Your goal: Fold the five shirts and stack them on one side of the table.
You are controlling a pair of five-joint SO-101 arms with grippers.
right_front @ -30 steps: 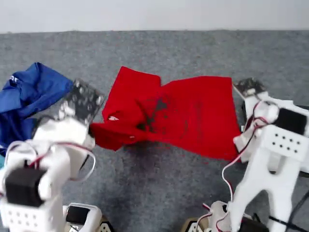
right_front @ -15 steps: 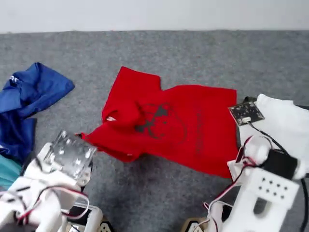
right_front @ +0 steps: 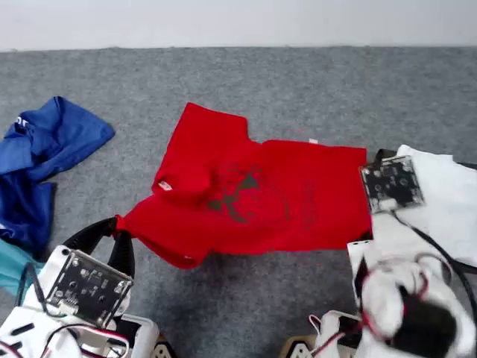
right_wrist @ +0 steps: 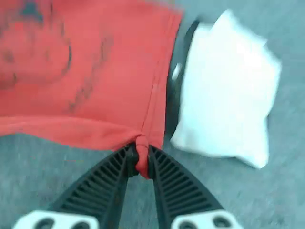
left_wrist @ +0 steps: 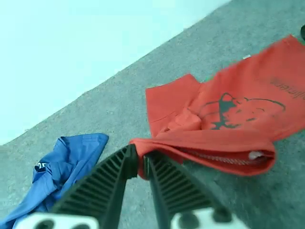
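1. Blue comes first: the blue shirt (right_front: pixel 48 145) lies in a heap at the far left of the grey table (right_front: pixel 298 82). It is not folded. A bit of teal cloth (right_front: pixel 9 270) peeks in at the edge just below it. I cannot tell what it is.
2. The left gripper (left_wrist: pixel 140 164) is almost closed. It pinches the near left end of the red shirt (right_front: pixel 253 194) and holds that bit well off the table.
3. The red shirt is in the middle of the table, spread out sideways with its picture facing up. The far sleeve lies flat. The left end is bunched and rolled over.
4. The right gripper (right_wrist: pixel 139 162) is almost closed too. It pinches the near right corner of the red shirt, with only a small bit of cloth between its jaws.
5. The white shirt (right_front: pixel 443 190) sits at the far right, just beside the red shirt's edge. It looks like a neat, flat pile.
6. Here is what I think could go wrong:
   - Both pinches are small, so the cloth could slip out if the arms pull apart too hard.
   - If one arm lifts faster than the other, the fold could come out crooked.
   - The rolled left end could end up as a lump inside the fold.
   - The white shirt is so close that the right arm or the red cloth could drag it and mess it up.
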